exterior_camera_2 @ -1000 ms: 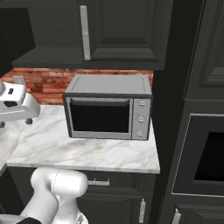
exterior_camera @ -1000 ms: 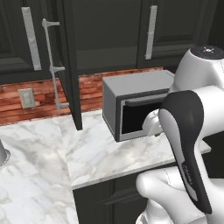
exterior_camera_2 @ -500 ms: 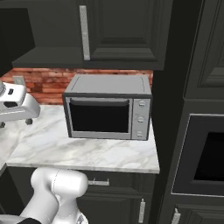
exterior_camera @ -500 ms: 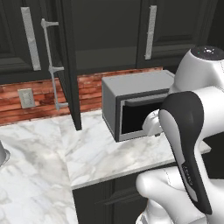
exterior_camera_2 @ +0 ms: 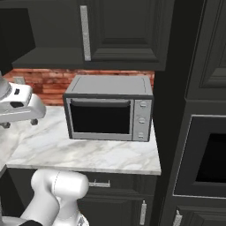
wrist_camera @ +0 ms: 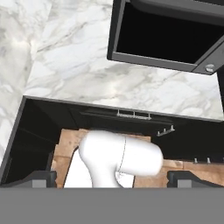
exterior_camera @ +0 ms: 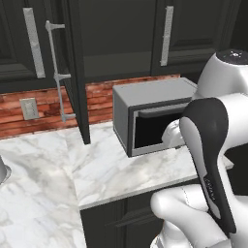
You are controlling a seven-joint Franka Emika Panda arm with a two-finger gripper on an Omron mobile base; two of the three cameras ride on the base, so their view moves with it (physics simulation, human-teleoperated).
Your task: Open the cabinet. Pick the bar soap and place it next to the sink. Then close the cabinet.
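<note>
The cabinet (exterior_camera: 77, 72) hangs above the worktop (exterior_camera: 111, 169) with its door swung open: in the left base view the black door stands edge-on, reaching down almost to the marble, and its long silver bar handle (exterior_camera: 58, 72) shows just to the left of that edge. In the right base view the open cabinet's dark interior (exterior_camera_2: 17, 31) sits at the upper left, and nothing can be made out inside it. The soap cannot be seen, so I cannot tell where it is.

A grey microwave (exterior_camera_2: 108, 108) stands on the marble worktop against the red brick backsplash (exterior_camera: 43, 104), to the right of the open door. A wall socket (exterior_camera: 30, 109) is set in the brick to the left of the handle. At the far left edge of the left base view a sliver of grey metal (exterior_camera: 2, 169) rests on the worktop; it is too small to name.

The gripper (wrist_camera: 111, 177) points down past the worktop's front edge. In the hand view its two dark fingers (wrist_camera: 39, 178) sit far apart at the bottom corners, spread wide and holding nothing. Above them lie the marble top, the microwave's dark front and the black lower cabinets (wrist_camera: 52, 118) below the edge.
</note>
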